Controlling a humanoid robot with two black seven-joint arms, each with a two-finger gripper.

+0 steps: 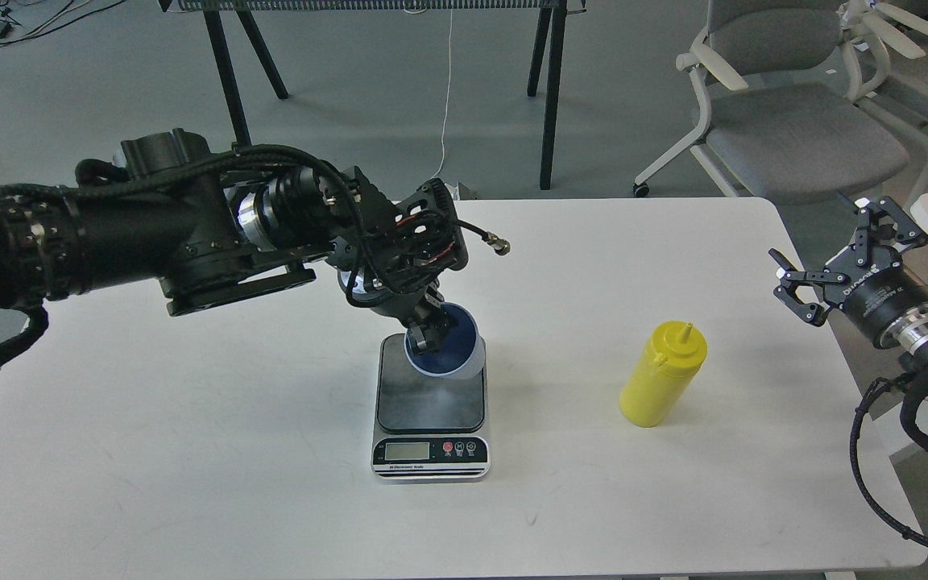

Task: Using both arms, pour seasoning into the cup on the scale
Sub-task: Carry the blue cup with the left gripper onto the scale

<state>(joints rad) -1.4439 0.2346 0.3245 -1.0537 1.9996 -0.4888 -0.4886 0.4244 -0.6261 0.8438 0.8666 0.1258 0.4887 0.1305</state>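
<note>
My left gripper [428, 331] is shut on the rim of the light blue cup [448, 354], whose dark inside faces me. It holds the cup over the far part of the scale's dark grey platform [430, 399]; I cannot tell whether the cup touches it. The scale sits mid-table with its LCD toward me. The yellow seasoning bottle [662, 374] stands upright right of the scale, nozzle up. My right gripper [838, 242] is open and empty off the table's right edge, beyond the bottle.
The white table [190, 451] carries only the scale and bottle. My left arm spans the table's left half. Grey chairs [786, 121] and black stand legs [548, 97] lie beyond the far edge.
</note>
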